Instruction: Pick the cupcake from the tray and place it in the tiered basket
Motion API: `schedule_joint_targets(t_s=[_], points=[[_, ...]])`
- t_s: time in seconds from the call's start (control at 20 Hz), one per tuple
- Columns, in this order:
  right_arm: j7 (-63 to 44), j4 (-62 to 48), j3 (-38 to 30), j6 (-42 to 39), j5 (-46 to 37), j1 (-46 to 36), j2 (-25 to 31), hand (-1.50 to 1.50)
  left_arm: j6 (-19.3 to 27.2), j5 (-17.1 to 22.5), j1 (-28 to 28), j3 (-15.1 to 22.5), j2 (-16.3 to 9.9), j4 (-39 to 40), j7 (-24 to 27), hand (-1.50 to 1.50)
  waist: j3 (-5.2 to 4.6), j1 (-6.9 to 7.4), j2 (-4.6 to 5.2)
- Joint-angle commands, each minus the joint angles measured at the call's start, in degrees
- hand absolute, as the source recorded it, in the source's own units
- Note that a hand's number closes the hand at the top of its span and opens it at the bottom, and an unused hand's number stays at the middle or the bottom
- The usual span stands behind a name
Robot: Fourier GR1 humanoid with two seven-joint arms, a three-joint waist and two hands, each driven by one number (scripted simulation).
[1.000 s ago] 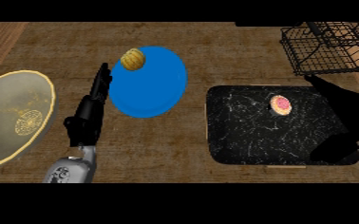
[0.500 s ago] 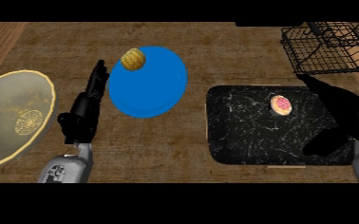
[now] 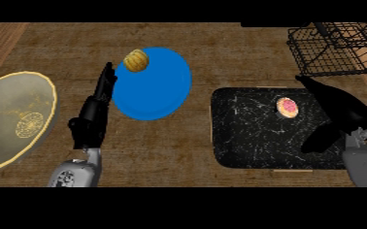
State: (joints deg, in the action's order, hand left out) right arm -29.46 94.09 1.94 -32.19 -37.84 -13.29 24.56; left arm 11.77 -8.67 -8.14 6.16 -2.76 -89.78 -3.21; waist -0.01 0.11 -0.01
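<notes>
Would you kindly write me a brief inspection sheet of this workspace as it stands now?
Surface: wooden counter.
Job's things: cupcake with pink top on the black tray; wire tiered basket at far right.
Clutter: blue plate with a yellowish round food item at its far rim; beige plate at left.
Hands: left hand open, beside the blue plate; right hand open over the tray's right side, apart from the cupcake.
Cables: nothing seen.
Surroundings: nothing seen.
</notes>
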Motion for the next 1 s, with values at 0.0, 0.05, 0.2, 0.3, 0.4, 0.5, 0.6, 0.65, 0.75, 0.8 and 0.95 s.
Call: schedule_joint_targets(t_s=[0.0, 0.05, 0.2, 0.3, 0.4, 0.5, 0.6, 0.65, 0.75, 0.8, 0.95], points=[[0.12, -3.13, -0.47, -0.34, -1.98, -2.48, -1.88, -1.50, -3.02, 1.50, 1.56, -1.91, -2.43, -4.95, -2.35, 0.00, 0.01, 0.13, -0.01], [2.53, -5.05, -1.30, -0.15, -2.77, -2.68, -1.05, -1.50, -3.29, 2.09, 0.63, -2.59, -1.79, -2.66, -2.05, 0.00, 0.01, 0.06, 0.01], [3.22, -7.47, -0.95, 1.09, -3.76, -3.12, -3.01, -1.50, -1.10, -0.61, 4.33, 0.91, 0.99, -4.11, -0.49, 0.00, 0.01, 0.17, 0.00], [0.55, -2.89, -0.87, -0.58, -4.44, -1.32, -4.76, -1.50, -0.88, -1.49, 0.67, -0.23, 1.00, -2.53, -1.97, 0.00, 0.01, -0.06, -0.02], [5.72, -1.90, -2.73, 0.87, -3.57, 2.86, -2.39, -1.50, -1.70, -0.26, 4.18, -0.18, 1.51, 0.65, 4.58, 0.00, 0.00, -0.18, -0.02], [-2.16, -2.45, -1.41, -3.55, -3.51, -4.34, -5.77, -1.50, 2.28, -2.94, -2.39, 1.00, 2.65, 2.10, -1.11, 0.00, 0.00, -0.11, 0.00], [9.75, -9.68, -4.25, 2.88, -4.92, -1.48, -1.73, -1.50, -4.19, 2.31, -0.42, -5.17, -1.93, 3.09, 4.91, 0.00, 0.01, -0.01, 0.07], [6.22, -11.71, -0.71, 4.19, -7.43, -4.89, -6.20, -1.50, -0.94, -1.51, -0.05, -0.33, 1.78, -0.23, -0.56, 0.00, 0.02, 0.15, 0.04], [9.73, -14.36, -2.34, 6.89, -8.43, -2.56, -5.43, -1.50, -1.83, -0.71, 0.38, -2.23, 0.83, 1.96, 2.14, 0.00, 0.01, 0.03, 0.03], [10.97, -10.82, -4.79, 4.11, -5.46, 0.29, -3.39, -1.50, -3.18, 0.50, 2.80, -2.85, -0.48, -1.42, 1.32, 0.00, 0.01, -0.04, -0.02], [7.01, -12.89, -2.48, 4.72, -7.79, -5.02, -7.73, -1.50, -1.38, -1.27, -0.64, -1.86, 1.79, 0.88, 0.62, 0.00, 0.01, 0.01, 0.01]])
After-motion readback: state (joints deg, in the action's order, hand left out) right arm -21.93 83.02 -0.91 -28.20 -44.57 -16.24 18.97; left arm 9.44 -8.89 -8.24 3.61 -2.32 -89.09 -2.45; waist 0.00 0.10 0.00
